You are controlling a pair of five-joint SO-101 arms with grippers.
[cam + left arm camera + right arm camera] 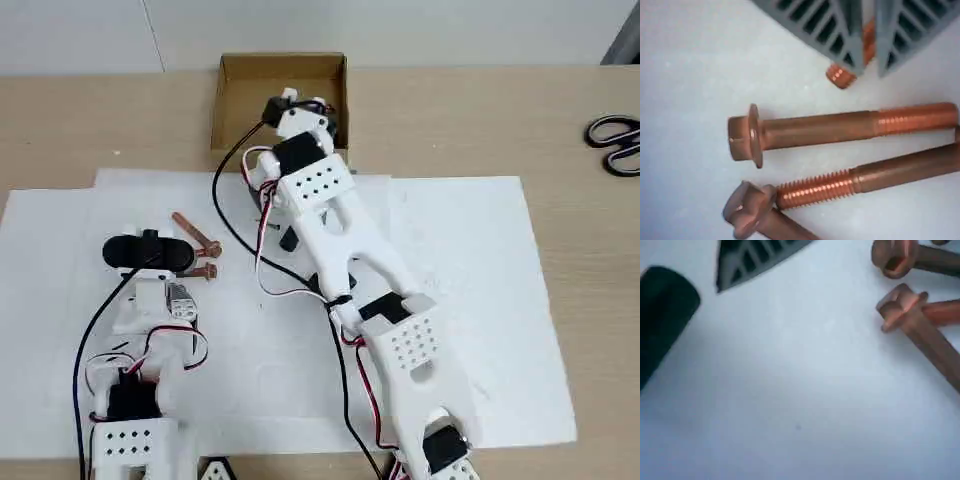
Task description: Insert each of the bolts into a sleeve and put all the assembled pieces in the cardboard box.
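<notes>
You have the left hand (867,65) empty and nearly closed above one bolt (840,76), with the loose bolts (192,230) angled just beside it, left of centre; whether the right hand (298,110) is open, I cannot tell.

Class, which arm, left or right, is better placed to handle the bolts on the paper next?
Left. Its gripper sits among the bolts, fingers nearly closed above one bolt. The other arm stretches over the cardboard box, away from them.
</notes>
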